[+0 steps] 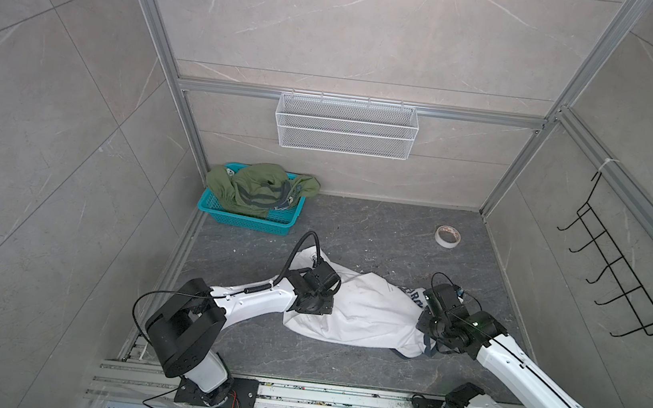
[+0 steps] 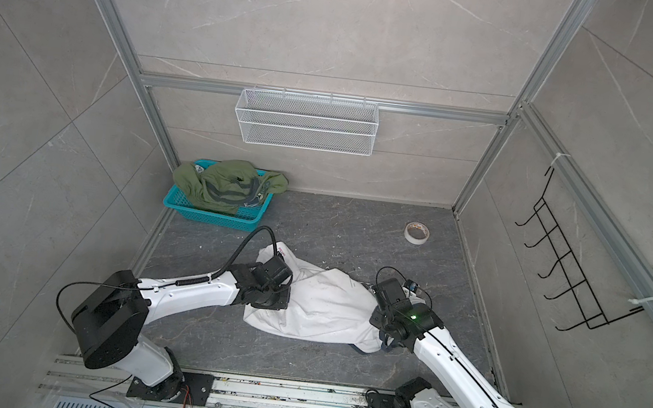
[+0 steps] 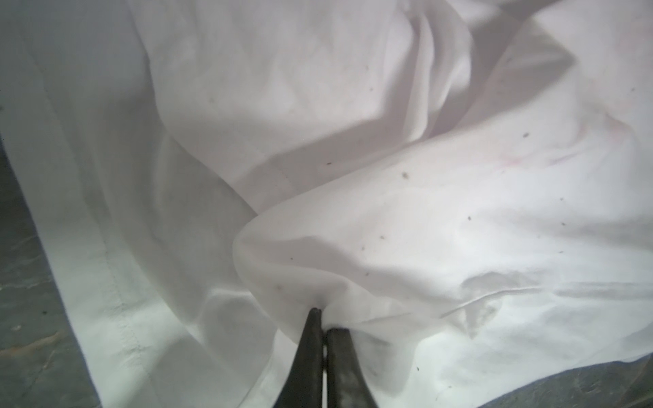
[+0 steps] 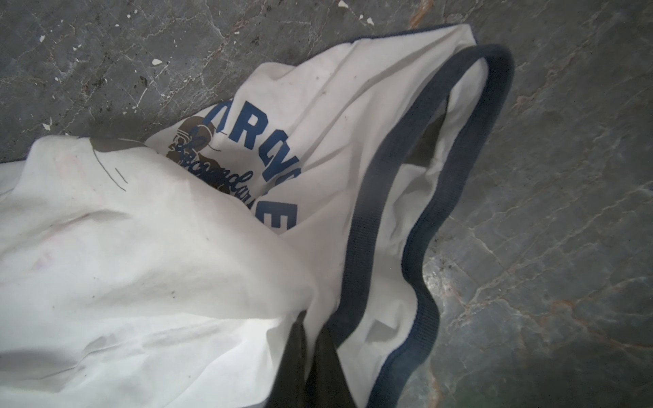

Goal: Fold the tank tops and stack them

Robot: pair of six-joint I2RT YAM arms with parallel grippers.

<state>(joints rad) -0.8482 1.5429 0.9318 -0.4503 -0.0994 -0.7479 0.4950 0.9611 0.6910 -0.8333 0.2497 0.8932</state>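
The left gripper (image 3: 323, 319) was pressed together on a pinched fold of the white tank top (image 1: 366, 314). The right gripper (image 4: 311, 326), its tips partly buried in cloth, appeared clamped on the same shirt beside its navy trim (image 4: 374, 197). That shirt lay crumpled on the dark grey marbled tabletop (image 1: 376, 227) between the arms, while the olive tank top (image 1: 259, 191) sat heaped in the teal basket (image 1: 247, 221) by the tiled back wall (image 1: 361, 175).

walls (image 1: 357, 28): grey marble tile | floor (image 1: 375, 235): dark stone | wire shelf (image 1: 346, 127): white

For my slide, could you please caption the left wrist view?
Left gripper pinching a fold of the white tank top.
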